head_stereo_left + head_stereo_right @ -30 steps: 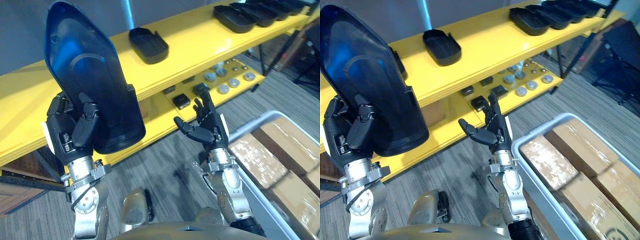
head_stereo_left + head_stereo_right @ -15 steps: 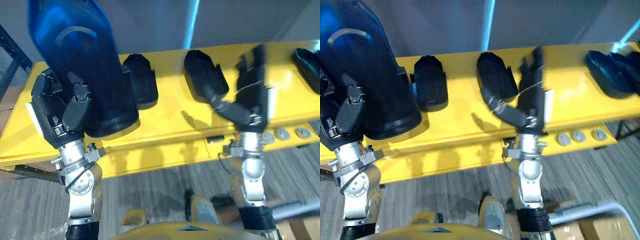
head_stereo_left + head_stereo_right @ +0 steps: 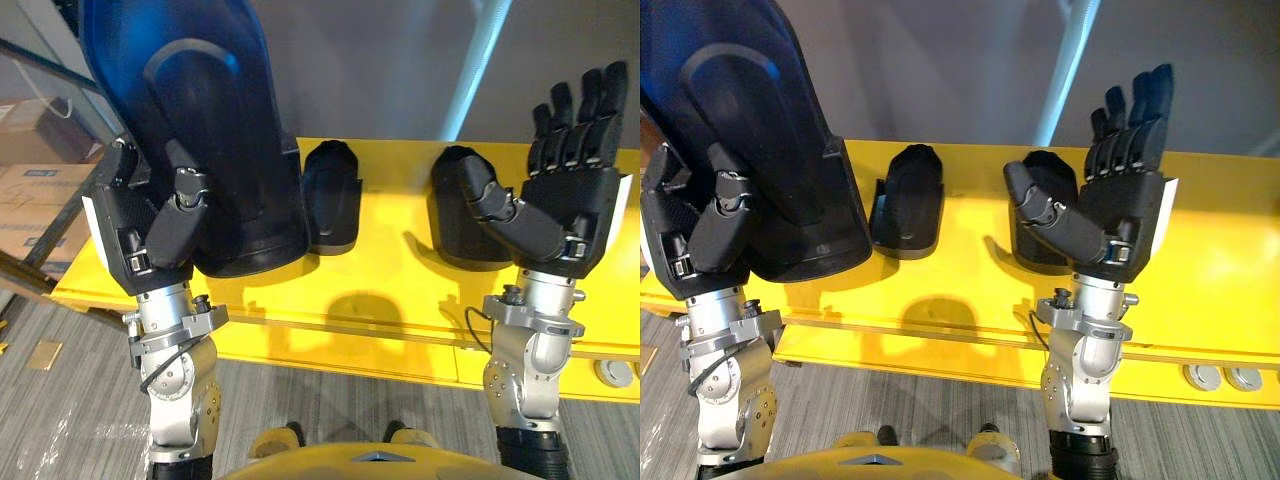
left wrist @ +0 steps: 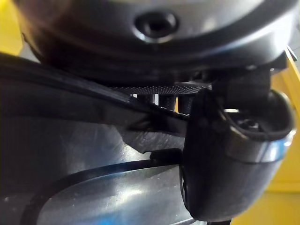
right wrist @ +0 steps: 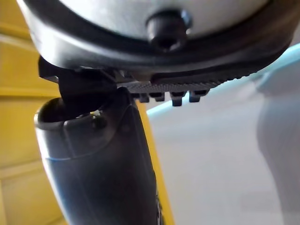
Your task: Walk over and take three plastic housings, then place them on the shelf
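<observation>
My left hand [image 3: 150, 230] is shut on a large dark plastic housing [image 3: 200, 120], held upright with its hollow side toward me, in front of the yellow shelf [image 3: 370, 290]. The thumb [image 4: 225, 154] presses on the housing's inner face [image 4: 70, 154]. Two smaller black housings lie on the shelf top: one [image 3: 330, 195] near the middle and another [image 3: 455, 215] partly behind my right hand [image 3: 560, 210]. That hand is raised before the shelf, open, fingers straight and holding nothing; its thumb [image 5: 103, 159] stands apart from the palm.
A grey wall rises behind the shelf, with a light blue post [image 3: 480, 60] against it. Cardboard boxes [image 3: 40, 200] and a dark rack frame stand at the left. Round metal parts [image 3: 1205, 377] sit on a lower level at the right. Grey carpet lies below.
The camera has swung, so the shelf now lies square ahead and closer. My right hand has risen higher with fingers spread. The left hand still holds the large housing.
</observation>
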Robot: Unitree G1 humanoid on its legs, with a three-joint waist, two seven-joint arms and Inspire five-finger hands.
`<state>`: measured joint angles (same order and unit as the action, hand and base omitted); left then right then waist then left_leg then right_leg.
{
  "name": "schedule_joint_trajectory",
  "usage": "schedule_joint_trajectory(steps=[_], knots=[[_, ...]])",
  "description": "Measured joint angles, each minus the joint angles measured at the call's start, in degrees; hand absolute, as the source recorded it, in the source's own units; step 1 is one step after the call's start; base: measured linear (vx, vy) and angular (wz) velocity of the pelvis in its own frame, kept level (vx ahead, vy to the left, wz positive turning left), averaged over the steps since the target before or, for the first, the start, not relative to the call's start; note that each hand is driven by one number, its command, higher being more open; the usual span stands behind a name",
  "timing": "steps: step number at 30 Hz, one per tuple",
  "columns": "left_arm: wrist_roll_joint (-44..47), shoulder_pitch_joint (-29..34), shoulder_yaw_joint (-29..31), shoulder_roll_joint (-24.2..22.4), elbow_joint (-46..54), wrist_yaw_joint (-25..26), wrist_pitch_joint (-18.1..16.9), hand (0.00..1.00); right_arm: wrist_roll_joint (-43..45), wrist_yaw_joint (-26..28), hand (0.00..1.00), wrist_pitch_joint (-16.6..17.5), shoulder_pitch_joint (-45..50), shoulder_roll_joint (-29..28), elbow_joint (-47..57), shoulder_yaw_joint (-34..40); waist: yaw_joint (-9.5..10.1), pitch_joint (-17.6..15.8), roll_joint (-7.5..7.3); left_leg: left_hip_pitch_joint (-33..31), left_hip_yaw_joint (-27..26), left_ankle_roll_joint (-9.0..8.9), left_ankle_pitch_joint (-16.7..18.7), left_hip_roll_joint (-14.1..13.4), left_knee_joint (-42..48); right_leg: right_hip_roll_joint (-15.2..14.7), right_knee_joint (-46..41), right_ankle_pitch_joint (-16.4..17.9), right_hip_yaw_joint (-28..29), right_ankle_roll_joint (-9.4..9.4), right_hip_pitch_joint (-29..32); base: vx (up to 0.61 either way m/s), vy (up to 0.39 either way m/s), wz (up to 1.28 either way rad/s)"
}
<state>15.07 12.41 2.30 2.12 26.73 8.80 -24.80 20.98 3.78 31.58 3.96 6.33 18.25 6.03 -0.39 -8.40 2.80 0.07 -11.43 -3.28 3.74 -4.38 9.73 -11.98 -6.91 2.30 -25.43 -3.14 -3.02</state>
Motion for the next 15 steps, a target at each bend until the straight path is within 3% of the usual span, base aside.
schedule_joint_trajectory(steps=[1,2,3,4,5,7,8,9,10,11,12,13,14,15], knots=[[-0.05,0.26,-0.2,0.07,-0.32,0.1,0.0,0.0,0.02,0.01,1.0,0.0,-0.06,0.09,-0.42,0.15,-0.02,-0.34,-0.33,-1.22,0.74,-0.01,-0.58,0.74,1.66,-1.05,-0.04,0.11,-0.68,-0.52,-0.25,-0.13,0.147,0.64],[-0.21,0.49,-0.27,0.11,-0.41,0.56,-0.01,0.0,0.09,0.18,1.0,-0.02,-0.59,0.07,-1.12,0.0,0.02,-1.43,-2.01,-3.75,0.64,-0.51,-1.29,1.88,6.22,-3.85,-0.16,-0.07,-1.59,-1.17,-0.6,-0.13,0.134,0.45],[-0.24,0.62,-0.39,0.1,-0.53,0.71,-0.06,0.0,0.16,0.37,1.0,-0.03,-0.81,0.09,-1.55,-0.06,0.17,-1.88,-2.68,-5.09,-0.31,1.52,0.19,0.75,9.86,-4.61,-0.58,-0.21,-1.94,-1.44,-0.68,-0.14,0.138,0.29],[-0.43,1.02,-0.77,0.41,-1.07,1.22,-0.58,0.0,0.83,0.5,1.0,-0.04,-1.36,0.23,-2.33,-1.04,0.15,-1.72,-2.21,-6.46,-1.18,2.54,1.69,-3.3,15.33,-5.52,-2.04,-0.22,-1.87,-1.74,-0.53,-0.09,0.108,0.07],[-0.82,1.2,-0.82,0.42,-1.5,1.37,-0.88,0.0,1.58,0.5,1.0,-0.03,-1.75,0.58,-2.65,-1.66,0.22,-1.75,-2.26,-6.69,-1.04,2.2,2.12,-5.45,17.26,-6.01,-2.93,-0.05,-1.48,-2.1,-0.24,-0.1,0.21,-0.12],[-3.17,1.41,-1.02,0.53,-2.48,0.98,-1.22,0.0,3.2,0.32,1.0,0.06,-3.87,1.91,-3.76,-3.57,0.0,-1.25,-1.15,-5.62,0.84,1.65,2.62,-9.66,19.71,-9.4,-6.96,0.58,1.27,-4.61,2.54,-0.09,0.342,-0.28],[-3.74,1.5,-1.25,0.59,-2.5,0.24,-1.22,0.0,3.42,0.13,1.0,0.08,-4.03,2.42,-3.87,-3.78,-0.05,-0.96,-0.55,-5.04,0.79,0.79,2.87,-10.2,19.35,-10.14,-7.65,0.39,2.15,-5.62,3.31,-0.1,0.464,-0.2],[-4.23,1.54,-2.05,0.81,-2.49,-1.79,-1.27,0.0,4.54,-0.5,1.0,0.08,-3.96,2.86,-4.13,-3.93,-0.5,-0.5,0.84,-3.0,0.21,-1.51,3.61,-10.62,16.75,-11.15,-8.02,-0.6,3.07,-7.33,3.93,-0.13,0.676,-0.06],[-4.17,1.4,-2.52,1.58,-2.5,-4.12,-1.29,0.0,4.79,-1.48,1.0,0.13,-3.87,2.05,-5.15,-3.92,-1.1,-0.39,1.38,-0.36,-2.15,-7.0,9.22,-9.72,13.82,-11.94,-7.71,-2.7,3.94,-9.26,3.97,-0.11,0.584,-0.01],[-4.04,1.13,-2.5,2.59,-2.57,-5.14,-1.29,0.0,4.76,-1.84,1.0,0.19,-3.75,0.77,-6.01,-3.98,-1.16,-0.6,1.02,-0.17,-3.03,-7.57,11.15,-9.19,14.18,-12.84,-7.0,-4.12,4.6,-9.72,3.74,-0.17,0.663,-0.38],[-3.96,1.41,-2.06,4.92,-2.68,-6.29,-1.08,0.0,4.77,-2.61,1.0,-0.6,-3.27,-1.94,-7.86,-4.88,-0.01,-1.5,-0.94,-0.39,-5.67,-5.35,12.2,-8.32,16.68,-13.68,-4.18,-8.87,4.86,-7.46,3.87,-0.17,0.395,-0.61],[-3.97,1.33,-1.18,6.36,-2.81,-6.92,-0.14,0.0,4.66,-2.68,1.0,-1.29,-2.63,-2.99,-9.15,-6.85,0.65,-1.81,-1.15,-1.01,-7.46,-4.04,13.1,-8.48,17.14,-12.76,-2.66,-10.96,3.62,-6.2,3.98,-0.21,0.471,-0.62],[-3.96,1.2,-0.64,7.1,-3.1,-7.2,0.21,0.0,4.49,-2.68,1.0,-1.92,-2.27,-3.09,-9.24,-7.92,0.52,-1.73,-1.49,-1.17,-7.62,-3.67,13.02,-8.46,16.8,-11.53,-3.1,-10.7,3.24,-5.88,3.75,-0.14,0.301,-0.33],[-3.58,0.98,0.35,8.01,-3.88,-7.79,0.48,0.0,3.45,-2.49,1.0,-2.71,-2.32,-3.09,-9.0,-9.42,0.44,-1.53,-1.81,-1.08,-7.83,-2.75,12.33,-8.14,15.29,-9.02,-3.04,-9.2,2.31,-4.26,3.34,-0.08,0.248,-0.05]])
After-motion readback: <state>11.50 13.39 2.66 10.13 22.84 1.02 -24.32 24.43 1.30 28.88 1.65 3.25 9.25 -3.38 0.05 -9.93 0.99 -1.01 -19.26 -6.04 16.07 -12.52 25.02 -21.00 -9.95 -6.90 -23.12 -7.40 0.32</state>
